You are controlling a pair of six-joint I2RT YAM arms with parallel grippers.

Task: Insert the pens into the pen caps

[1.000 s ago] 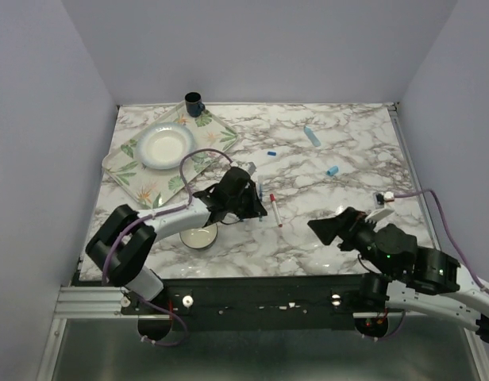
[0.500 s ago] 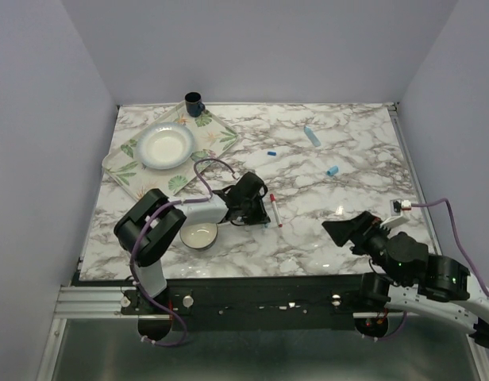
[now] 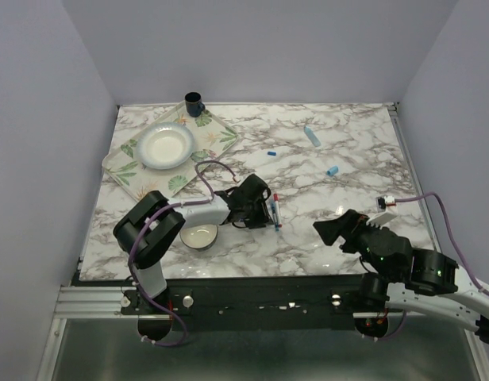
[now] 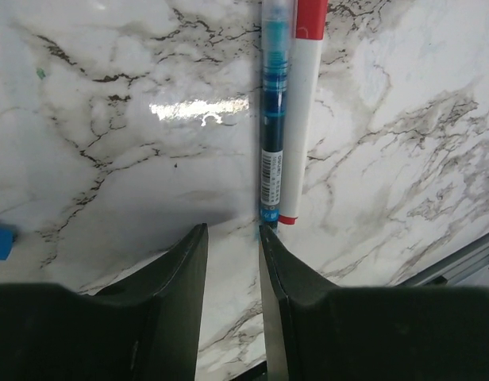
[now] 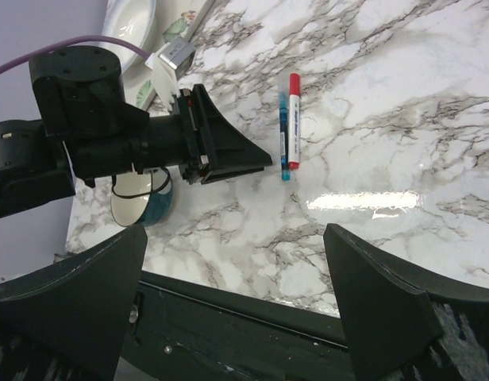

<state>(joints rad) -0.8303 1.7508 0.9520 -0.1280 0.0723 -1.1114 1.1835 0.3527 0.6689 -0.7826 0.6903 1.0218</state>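
Two thin pens lie side by side on the marble table: a blue-filled pen (image 4: 270, 119) (image 3: 272, 214) and a white pen with a red end (image 4: 304, 103) (image 3: 277, 211). My left gripper (image 4: 230, 238) (image 3: 263, 211) stands open just short of their near ends, with only bare table between its fingers. A thicker light blue pen (image 3: 311, 136) lies at the far right, a light blue cap (image 3: 333, 170) nearer. A small dark blue cap (image 3: 271, 152) sits mid-table. My right gripper (image 5: 235, 238) (image 3: 327, 230) hangs wide open and empty near the front edge, facing the two pens (image 5: 289, 131).
A leaf-patterned tray (image 3: 130, 171) with a white plate (image 3: 164, 145) stands at the back left, a dark cup (image 3: 194, 102) behind it. A small bowl (image 3: 199, 236) sits by the left arm near the front edge. Walls close three sides.
My left gripper has opened and let go of the blue-filled pen, which now lies beside the red-ended pen. The right arm shifted slightly near the front edge, still wide open.
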